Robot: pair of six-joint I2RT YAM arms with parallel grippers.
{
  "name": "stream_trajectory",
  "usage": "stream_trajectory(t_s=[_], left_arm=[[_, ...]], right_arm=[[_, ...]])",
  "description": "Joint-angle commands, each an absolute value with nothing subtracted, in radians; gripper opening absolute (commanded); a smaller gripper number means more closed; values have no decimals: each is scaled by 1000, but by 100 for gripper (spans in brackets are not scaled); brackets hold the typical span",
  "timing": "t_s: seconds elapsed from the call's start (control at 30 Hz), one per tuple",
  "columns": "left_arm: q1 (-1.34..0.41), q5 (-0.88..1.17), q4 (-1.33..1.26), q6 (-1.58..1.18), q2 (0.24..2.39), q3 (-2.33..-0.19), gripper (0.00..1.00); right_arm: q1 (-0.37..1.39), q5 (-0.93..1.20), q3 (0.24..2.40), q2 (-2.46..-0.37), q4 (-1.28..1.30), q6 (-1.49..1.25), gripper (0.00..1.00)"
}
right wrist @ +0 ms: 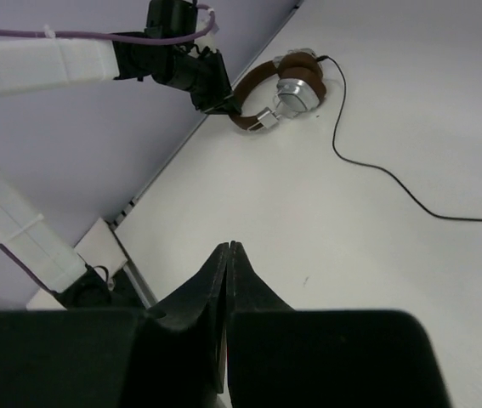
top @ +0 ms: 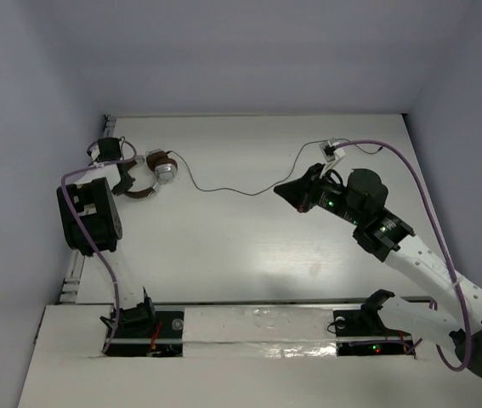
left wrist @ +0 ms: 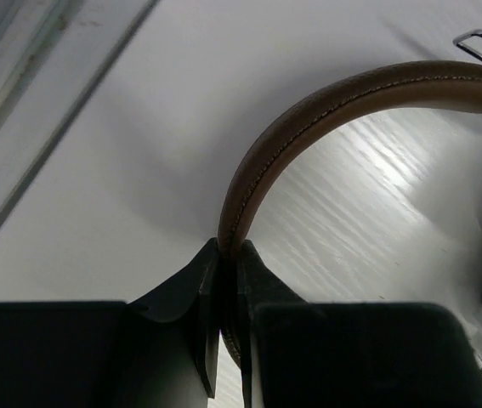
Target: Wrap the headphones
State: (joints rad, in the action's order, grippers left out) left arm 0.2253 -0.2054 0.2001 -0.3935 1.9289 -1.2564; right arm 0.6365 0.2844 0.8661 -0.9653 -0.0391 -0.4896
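Note:
The headphones (top: 157,172) lie at the far left of the white table, with brown headband, brown pads and silver cups; they also show in the right wrist view (right wrist: 285,85). My left gripper (top: 128,188) is shut on the brown headband (left wrist: 309,115), its fingertips (left wrist: 228,251) pinching the band edge-on. The thin dark cord (top: 223,190) runs right from the cups across the table towards my right gripper (top: 280,189). In the right wrist view the cord (right wrist: 368,161) passes ahead of my right gripper (right wrist: 229,247), whose jaws are shut with nothing between them.
The table's left edge rail (left wrist: 19,110) and the left wall are close to the headphones. A thick purple cable (top: 428,195) loops over the right arm. The left arm (right wrist: 45,64) shows in the right wrist view.

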Motion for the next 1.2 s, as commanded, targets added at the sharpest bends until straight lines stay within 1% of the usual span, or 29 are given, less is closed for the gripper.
stream_trajectory(t_s=[0.0, 0.03, 0.2, 0.23, 0.27, 0.33, 0.43, 0.47, 0.5, 0.53, 0.6, 0.63, 0.73, 0.8, 0.87, 1.07, 1.17], left_arm=[[164, -117, 242, -319, 1872, -1347, 0], [149, -103, 279, -313, 1853, -1403, 0], [23, -32, 304, -270, 1734, -1479, 0], [-1, -11, 304, -271, 1698, -1486, 0], [-11, 68, 302, -279, 1681, -1488, 0], [-37, 161, 292, -287, 1632, -1486, 0], [-52, 230, 284, -296, 1565, -1494, 0], [-63, 279, 282, -296, 1548, -1497, 0], [-63, 302, 282, -298, 1531, -1502, 0], [-63, 340, 282, -301, 1496, -1512, 0], [-63, 379, 287, -302, 1465, -1525, 0], [-63, 393, 296, -307, 1441, -1543, 0], [-72, 474, 325, -308, 1417, -1584, 0], [-72, 518, 344, -311, 1410, -1601, 0], [-72, 564, 338, -324, 1388, -1611, 0], [-72, 633, 359, -331, 1365, -1681, 0], [-72, 684, 331, -359, 1351, -1683, 0]], right_arm=[[643, 302, 865, -994, -117, -473, 0], [643, 346, 871, -1008, -118, -457, 0], [643, 394, 905, -1081, -144, -423, 0], [643, 382, 919, -1095, -141, -396, 0], [643, 371, 923, -1100, -140, -381, 0], [643, 326, 948, -1107, -130, -336, 0], [643, 250, 962, -1118, -120, -267, 0], [643, 242, 972, -1121, -106, -252, 3], [634, 244, 976, -1132, -103, -236, 9], [634, 245, 976, -1135, -109, -209, 24], [621, 245, 983, -1146, -101, -183, 46], [612, 258, 989, -1152, -92, -148, 64], [612, 293, 1020, -1193, -40, -83, 79], [612, 304, 1029, -1222, -9, -68, 81], [594, 324, 1016, -1265, -47, -57, 83], [594, 360, 1026, -1350, -84, -49, 83], [583, 333, 1034, -1394, -118, -51, 81]])
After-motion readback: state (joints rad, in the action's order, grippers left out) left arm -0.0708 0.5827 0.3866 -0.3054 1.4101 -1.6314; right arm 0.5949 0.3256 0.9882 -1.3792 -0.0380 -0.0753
